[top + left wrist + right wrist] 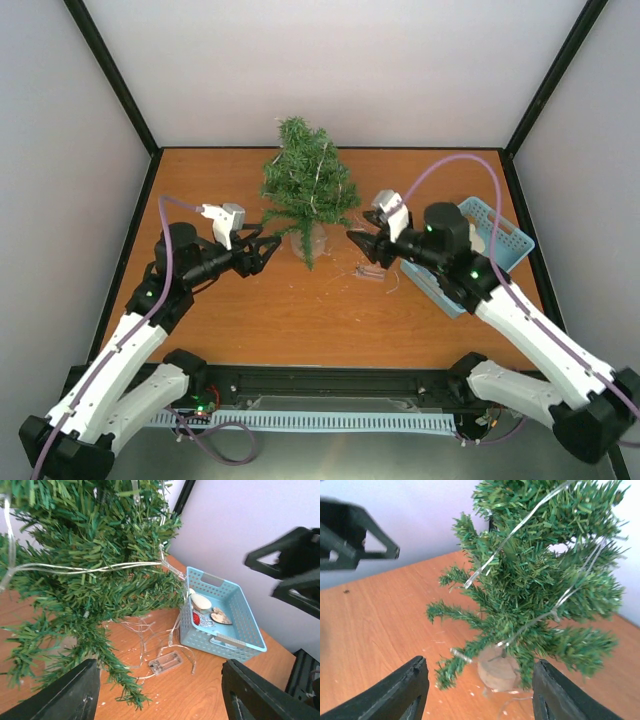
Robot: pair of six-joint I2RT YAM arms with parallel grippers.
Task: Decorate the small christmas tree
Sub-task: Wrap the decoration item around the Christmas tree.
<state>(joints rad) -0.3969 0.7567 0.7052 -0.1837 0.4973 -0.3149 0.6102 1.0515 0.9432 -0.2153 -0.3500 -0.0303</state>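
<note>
While my left pincer [266, 248] and right pincer [360, 243] flank the tree [305, 185], both are released: fingers spread in each wrist view, nothing between them. Neither touches the branches, as far as I can tell.

Tree stands upright at the back middle of the table [300, 310], on its pale base. One pincer per side makes sense: either arm can reach the branches without crossing the other.

Light string [90, 570] is wound around the branches, so I judge that part done. Its tail drops to the battery box [166, 662], which lies flat on the table near the base, on the basket side, with slack string looped around it.

Basket [186, 625] sits at the right edge, near the right arm, probably so that arm does the fetching. Ornaments [202, 601] lie inside.

Likely next step: right pincer goes to the basket for an ornament. Risk: the slack string lies between tree and basket; a snagged finger could tip the tree.
</note>
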